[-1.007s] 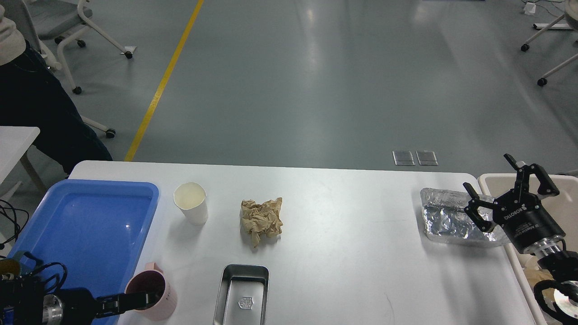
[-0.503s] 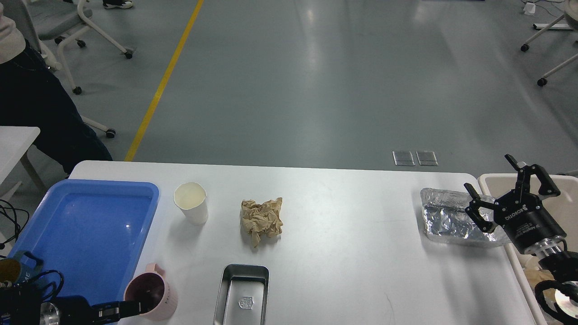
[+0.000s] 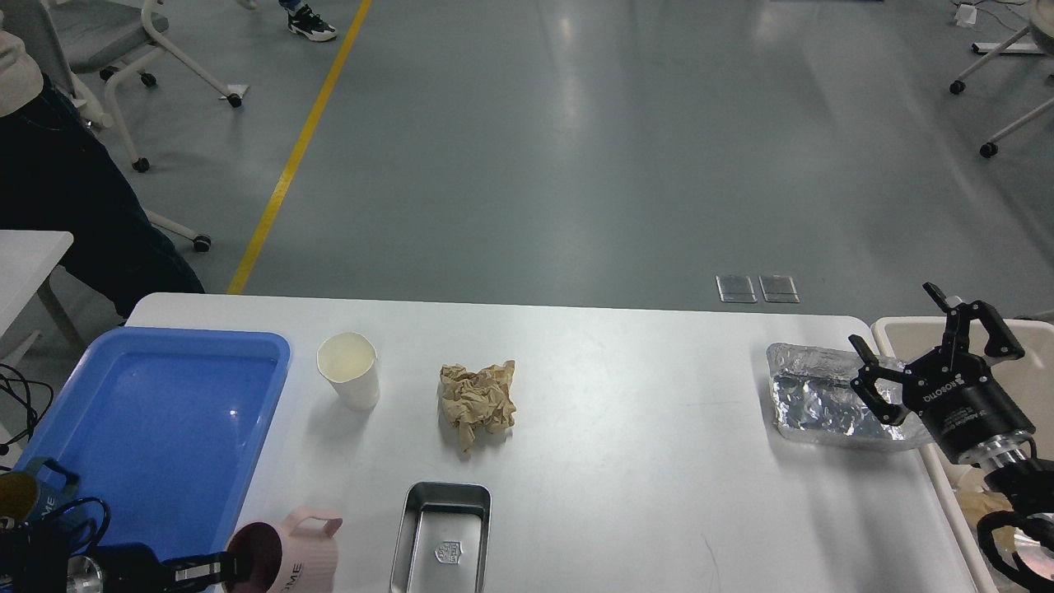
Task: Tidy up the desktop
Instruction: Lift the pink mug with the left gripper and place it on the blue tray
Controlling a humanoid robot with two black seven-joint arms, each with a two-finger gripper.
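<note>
The white counter [image 3: 626, 461] fills the lower half of the view, its far edge running straight with rounded corners. The tin [image 3: 442, 537] sits at the near edge and serves as landmark. Right of the tin lies a wide bare stretch of counter, reaching as far as the foil pack [image 3: 827, 403] near the right edge. Just beyond that edge is the beige bin [image 3: 889, 331]. The right pincer [image 3: 939, 352] hangs over the bin's rim beside the foil, its fingers spread apart and gripping nothing. Behind the tin lies a crumpled brown paper [image 3: 478, 403], and left of that paper stands a paper cup [image 3: 349, 370]. Left of the tin a pink mug [image 3: 288, 558] is tipped on its side, mouth toward the left pincer [image 3: 216, 568], which is clenched on the mug's rim. Beyond the mug is the blue tray [image 3: 156, 428] along the left edge.
</note>
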